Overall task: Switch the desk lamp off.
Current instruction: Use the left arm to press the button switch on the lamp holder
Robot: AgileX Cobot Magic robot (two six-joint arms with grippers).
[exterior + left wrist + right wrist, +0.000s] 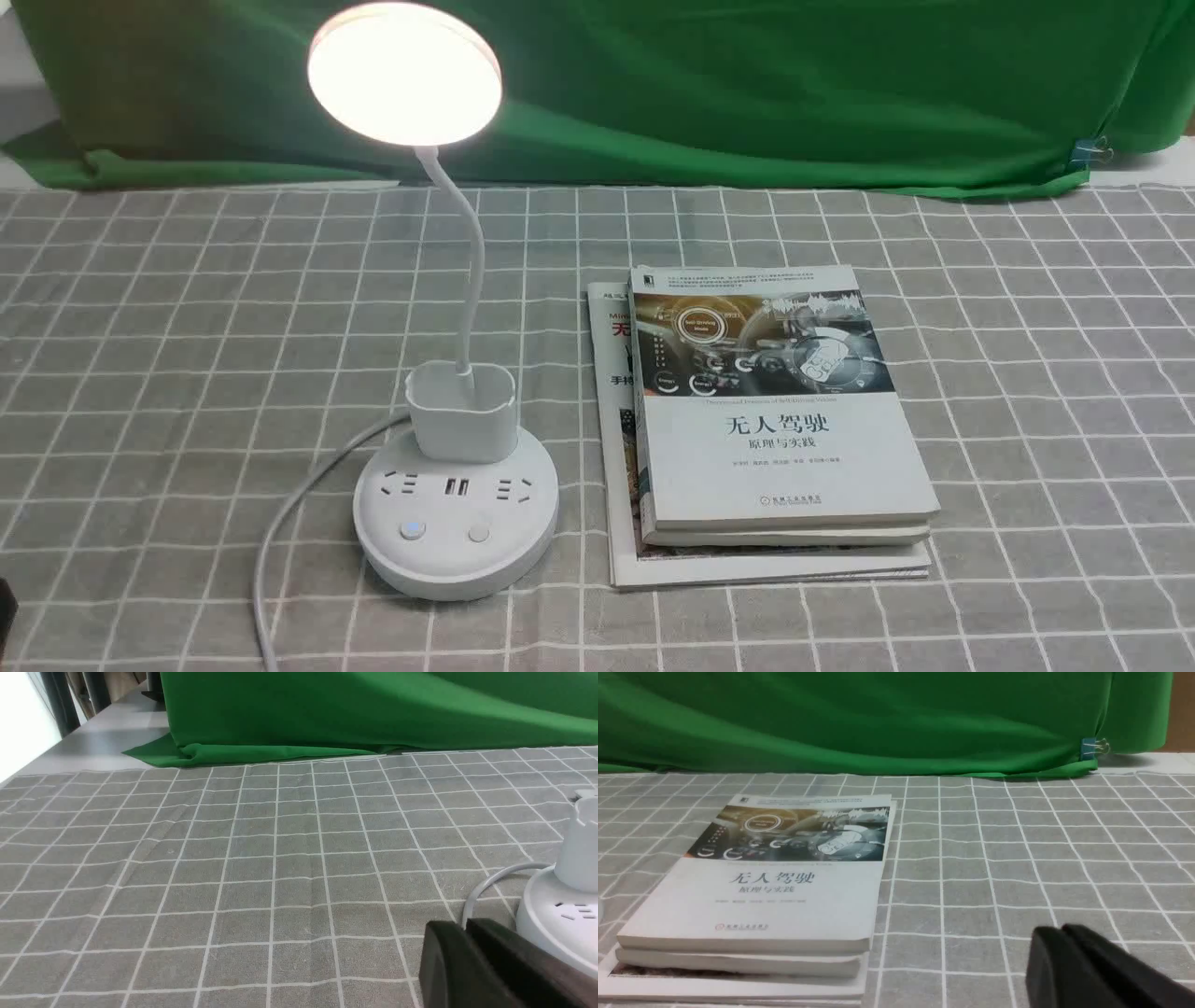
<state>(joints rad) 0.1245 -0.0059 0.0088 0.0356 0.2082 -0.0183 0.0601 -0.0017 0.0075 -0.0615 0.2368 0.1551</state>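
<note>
**Lamp lit, both claws closed and low at the near side**

The desk lamp (456,523) stands left of centre on the grey tablecloth (187,327), a soft weave gridded with thin white lines. It's all smooth white plastic: the flat disc head (404,73) glowing, a thin gooseneck (469,271) curving down into a rounded cup holder (462,411), and a round base (448,574) with sockets and two small buttons (411,530). Its cord (289,523) snakes off the base's left side. The left gripper (467,933), matte black, has its fingers pressed together well to the left of the base. The right gripper (1062,935) is likewise closed and holds nothing. A stack of glossy books (775,420) lies just right of the base. Crumpled green cloth (747,84) backs the scene.
</note>
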